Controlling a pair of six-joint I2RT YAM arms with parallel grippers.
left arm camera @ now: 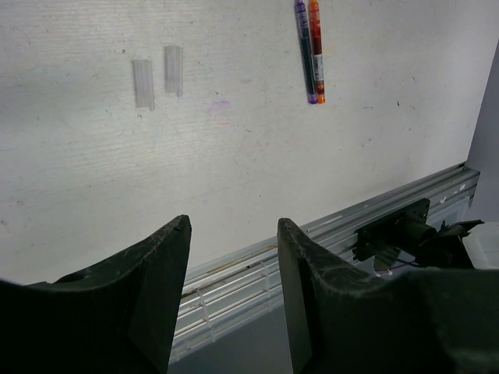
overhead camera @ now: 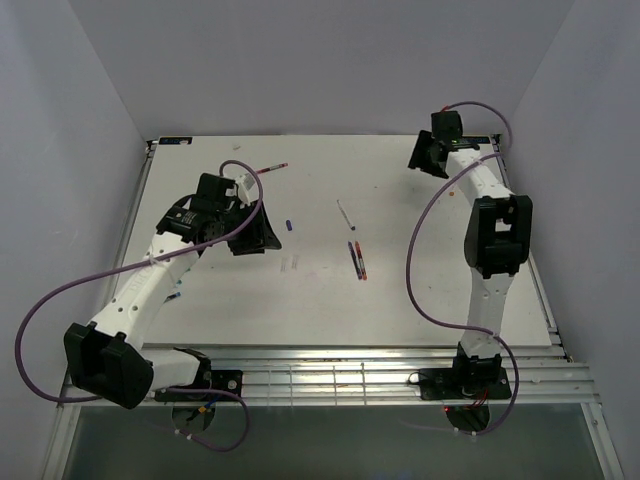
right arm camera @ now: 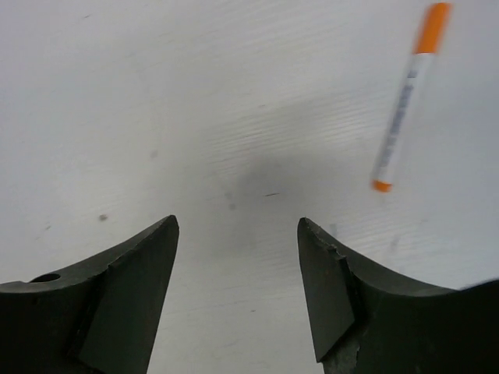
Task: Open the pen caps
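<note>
A: Was the near part of the counter (overhead camera: 300, 320) examined?

B: Two pens (overhead camera: 356, 259) were found side by side, with two clear sleeves (left arm camera: 156, 78) to their left. The left end effector (left arm camera: 234, 226) was recorded released, nothing held.

A: Were the caps located?

B: A loose blue cap (overhead camera: 289, 225) was noted on the counter just beside that end effector. Farther off, an orange cap (right arm camera: 433, 17) was seen at one end of a white pen (right arm camera: 399, 117). The right end effector (right arm camera: 238, 222), near the far edge, was likewise found released.
</note>
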